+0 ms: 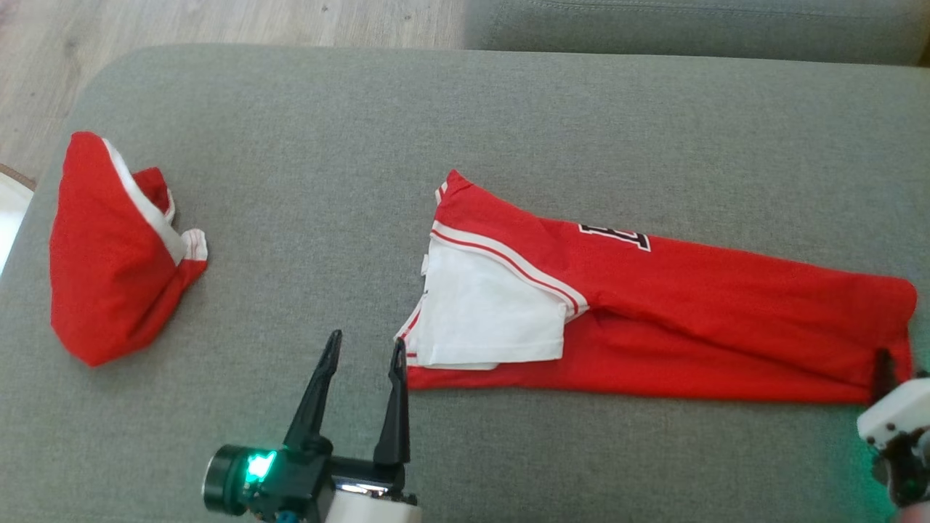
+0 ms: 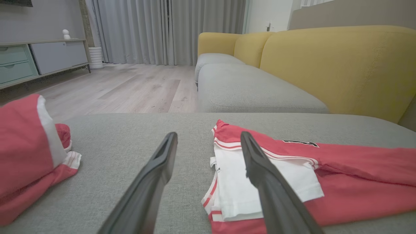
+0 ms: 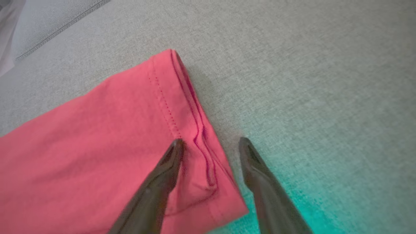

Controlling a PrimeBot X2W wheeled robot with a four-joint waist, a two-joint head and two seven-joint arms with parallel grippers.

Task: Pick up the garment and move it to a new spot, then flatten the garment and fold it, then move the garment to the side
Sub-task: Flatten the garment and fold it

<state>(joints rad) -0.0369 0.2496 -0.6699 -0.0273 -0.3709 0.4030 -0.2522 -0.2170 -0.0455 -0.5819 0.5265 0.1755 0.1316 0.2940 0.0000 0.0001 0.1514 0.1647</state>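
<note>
Right claw (image 3: 211,139) of mine straddles the garment's (image 1: 690,319) hem (image 3: 182,97), fingers apart, left claw (image 1: 367,338) gaping just beside the collar end (image 1: 454,211), cloth lying lengthwise between them.

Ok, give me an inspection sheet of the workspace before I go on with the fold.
Surface: grey cushion, bare between the two garments.
Job's things: red garment folded into a long strip, lying flat, white sleeve on top at its left end.
Clutter: second red garment, bunched, apart at the far left.
Grippers: left gripper open beside the sleeve end, nothing between its fingers; right gripper open, fingers straddling the hem at the right end.
Cables: nothing seen.
Surroundings: wood floor, yellow sofa, grey curtains, sideboard.
</note>
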